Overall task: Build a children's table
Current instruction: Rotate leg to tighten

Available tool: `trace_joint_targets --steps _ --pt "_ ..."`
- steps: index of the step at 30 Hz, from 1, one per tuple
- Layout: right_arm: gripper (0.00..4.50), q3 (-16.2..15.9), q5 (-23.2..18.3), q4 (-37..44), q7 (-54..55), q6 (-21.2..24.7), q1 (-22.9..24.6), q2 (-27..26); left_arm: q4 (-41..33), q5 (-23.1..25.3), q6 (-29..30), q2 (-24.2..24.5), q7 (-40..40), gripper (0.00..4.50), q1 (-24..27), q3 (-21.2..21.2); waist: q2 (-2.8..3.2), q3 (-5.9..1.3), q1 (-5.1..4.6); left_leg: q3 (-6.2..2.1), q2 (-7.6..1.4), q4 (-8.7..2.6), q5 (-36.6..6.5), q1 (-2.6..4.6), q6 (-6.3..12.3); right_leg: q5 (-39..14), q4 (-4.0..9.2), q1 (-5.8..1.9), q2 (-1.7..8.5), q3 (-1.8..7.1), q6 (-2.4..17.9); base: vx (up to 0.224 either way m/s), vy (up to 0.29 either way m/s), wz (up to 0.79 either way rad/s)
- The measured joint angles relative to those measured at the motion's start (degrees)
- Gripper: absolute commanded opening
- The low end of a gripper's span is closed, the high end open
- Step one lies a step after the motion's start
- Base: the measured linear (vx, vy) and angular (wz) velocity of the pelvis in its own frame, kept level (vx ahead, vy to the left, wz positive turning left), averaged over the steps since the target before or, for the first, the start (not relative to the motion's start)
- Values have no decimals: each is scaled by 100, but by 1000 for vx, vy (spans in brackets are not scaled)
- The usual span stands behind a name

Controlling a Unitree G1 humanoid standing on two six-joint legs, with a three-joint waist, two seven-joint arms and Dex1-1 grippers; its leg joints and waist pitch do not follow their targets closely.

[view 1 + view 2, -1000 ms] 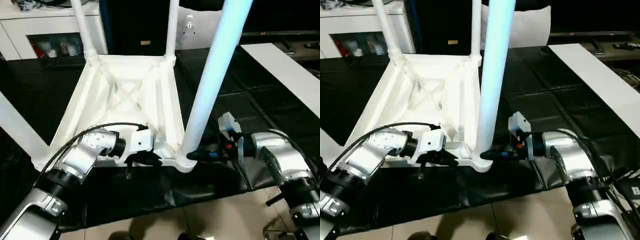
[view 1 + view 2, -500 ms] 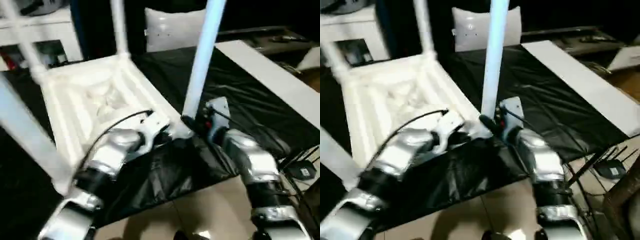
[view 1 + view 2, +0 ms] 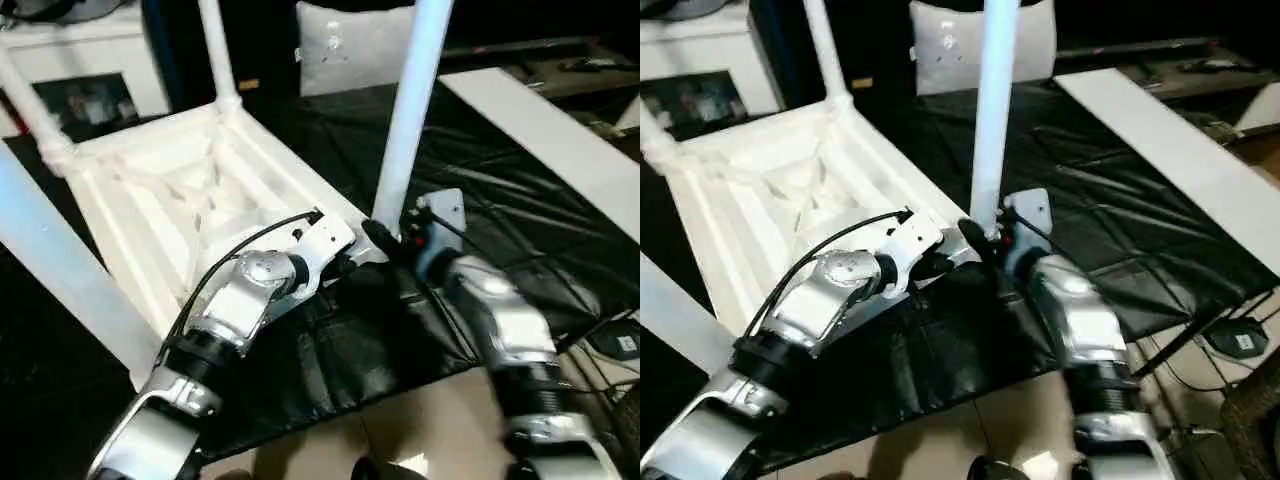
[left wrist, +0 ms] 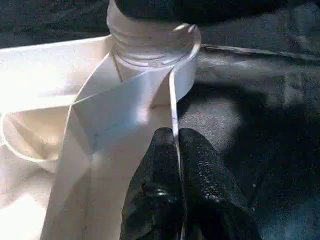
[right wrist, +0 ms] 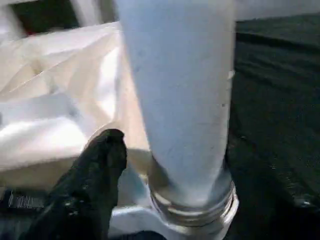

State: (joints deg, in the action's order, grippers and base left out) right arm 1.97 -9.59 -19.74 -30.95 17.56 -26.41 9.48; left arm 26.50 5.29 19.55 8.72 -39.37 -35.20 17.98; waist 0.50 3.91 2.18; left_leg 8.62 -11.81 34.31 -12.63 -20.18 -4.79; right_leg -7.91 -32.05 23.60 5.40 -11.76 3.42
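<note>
Left fingers (image 4: 180, 185): pinching table top (image 3: 150, 190) rim | right fingers (image 5: 87, 185): cannot tell, beside leg (image 3: 410, 110)

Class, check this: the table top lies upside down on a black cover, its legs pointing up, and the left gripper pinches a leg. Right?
One slip: the left gripper pinches the table top's thin rim beside a corner socket, not a leg. The left wrist view shows it. The rest stands.

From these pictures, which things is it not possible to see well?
- Right gripper: in the right wrist view the leg covers one finger.
- Leg collar: in the left wrist view a dark shape covers its upper part.
- Table top: in the left eye view the left arm hides its near corner.
</note>
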Motion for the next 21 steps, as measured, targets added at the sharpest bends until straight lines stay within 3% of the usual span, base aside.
trace_joint_targets --steps 4,7,13,15,21 --pt "394 -129 -18 55 -914 -234 44 650 -161 -61 -331 332 -522 0 175 90 3 0 119 13 -10 0 6 10 2 -15 -28 15 -11 1 8 0 0 0" --pt "426 -249 -143 144 -1807 -493 150 1144 -198 -131 -675 615 -988 0 294 130 2 0 150 26 -9 4 12 21 -10 -13 -26 1 -11 1 10 0 0 0" --pt "426 -512 -241 152 -3090 -811 215 1641 -237 -340 -1200 1059 -1815 0 436 208 0 0 159 16 -8 25 12 22 -10 -7 -10 -24 -8 2 0 0 0 0" --pt "426 -597 -364 142 -3503 -836 198 1755 -263 -384 -1373 1195 -2143 0 464 243 -6 1 227 15 -8 26 12 19 -10 -7 -9 -26 -7 6 -1 0 0 0" --pt "371 -922 -443 -124 -4486 -906 58 1893 -259 -513 -1777 1586 -3039 0 424 424 -18 -5 390 7 -10 21 10 12 -8 -11 -10 -24 -7 8 -6 0 0 0"
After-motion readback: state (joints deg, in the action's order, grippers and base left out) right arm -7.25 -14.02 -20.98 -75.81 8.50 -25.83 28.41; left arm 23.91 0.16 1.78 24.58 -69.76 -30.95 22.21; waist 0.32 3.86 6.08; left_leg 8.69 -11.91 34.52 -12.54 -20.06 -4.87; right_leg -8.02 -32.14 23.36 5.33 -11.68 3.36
